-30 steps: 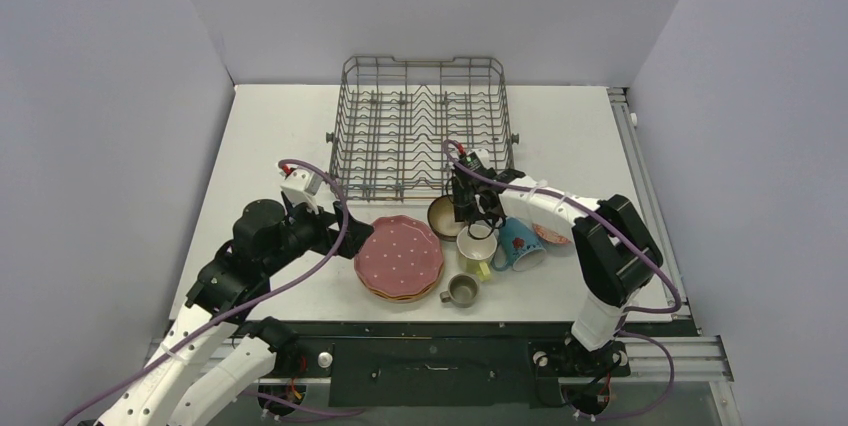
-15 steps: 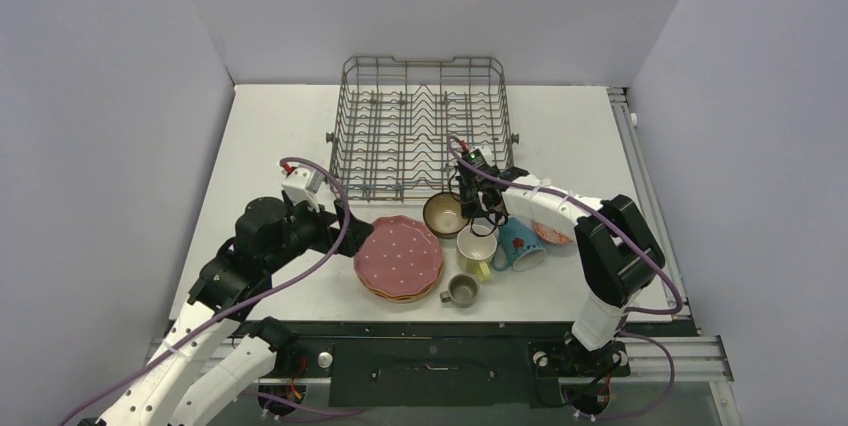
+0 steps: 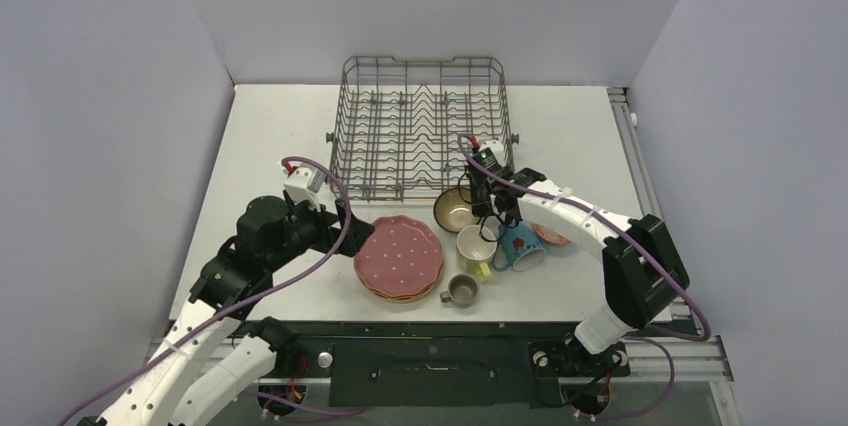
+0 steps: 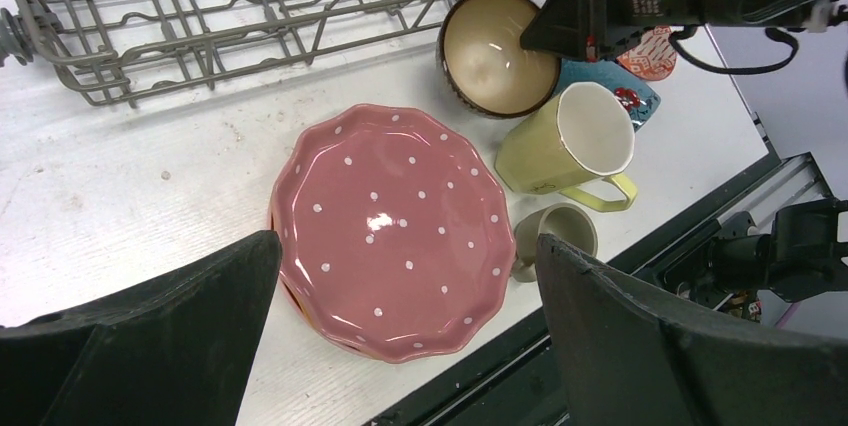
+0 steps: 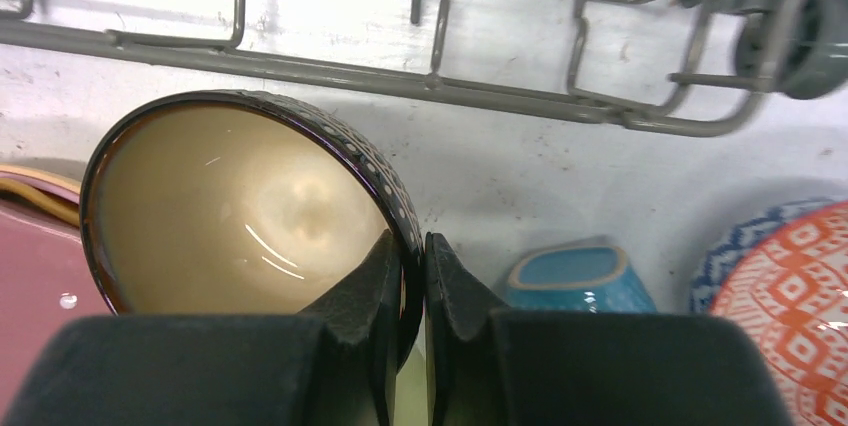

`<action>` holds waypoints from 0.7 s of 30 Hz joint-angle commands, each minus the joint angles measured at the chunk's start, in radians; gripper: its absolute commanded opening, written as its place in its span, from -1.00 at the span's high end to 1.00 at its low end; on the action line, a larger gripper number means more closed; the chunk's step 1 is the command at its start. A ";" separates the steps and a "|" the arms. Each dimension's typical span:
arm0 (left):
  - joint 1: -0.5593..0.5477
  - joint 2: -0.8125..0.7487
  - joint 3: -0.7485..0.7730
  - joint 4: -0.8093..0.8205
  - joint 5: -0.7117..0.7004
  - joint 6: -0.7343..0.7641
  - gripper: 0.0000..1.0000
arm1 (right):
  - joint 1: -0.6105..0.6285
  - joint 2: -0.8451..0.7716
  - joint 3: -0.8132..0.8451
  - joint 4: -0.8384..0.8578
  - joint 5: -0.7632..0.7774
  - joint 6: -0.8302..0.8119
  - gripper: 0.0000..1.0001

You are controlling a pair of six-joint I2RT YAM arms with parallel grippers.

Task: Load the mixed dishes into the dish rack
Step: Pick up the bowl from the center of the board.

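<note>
My right gripper (image 3: 478, 208) (image 5: 412, 264) is shut on the rim of the dark brown bowl (image 3: 453, 210) (image 5: 240, 206), just in front of the dish rack (image 3: 420, 126). The bowl also shows in the left wrist view (image 4: 495, 51). My left gripper (image 3: 345, 228) (image 4: 405, 276) is open and empty, left of the stack of scalloped plates with the pink plate (image 3: 399, 254) (image 4: 390, 226) on top. The yellow mug (image 3: 476, 250) (image 4: 570, 141), the blue mug (image 3: 520, 242) (image 5: 575, 281), the small grey-olive mug (image 3: 461, 290) (image 4: 555, 236) and the red-patterned bowl (image 3: 552, 235) (image 5: 790, 306) stand near the front.
The rack's near rail and a side wheel (image 5: 800, 31) lie just beyond the held bowl. The table's front edge (image 3: 430, 324) runs close in front of the small mug. Grey walls stand on three sides.
My right gripper has carried the dark brown bowl a little to the right and toward the rack's near right corner. The left arm has barely moved.
</note>
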 commanded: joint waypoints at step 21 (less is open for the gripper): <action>0.005 0.132 0.073 0.123 0.153 -0.091 -0.93 | 0.266 -0.248 0.223 -0.164 0.279 0.017 1.00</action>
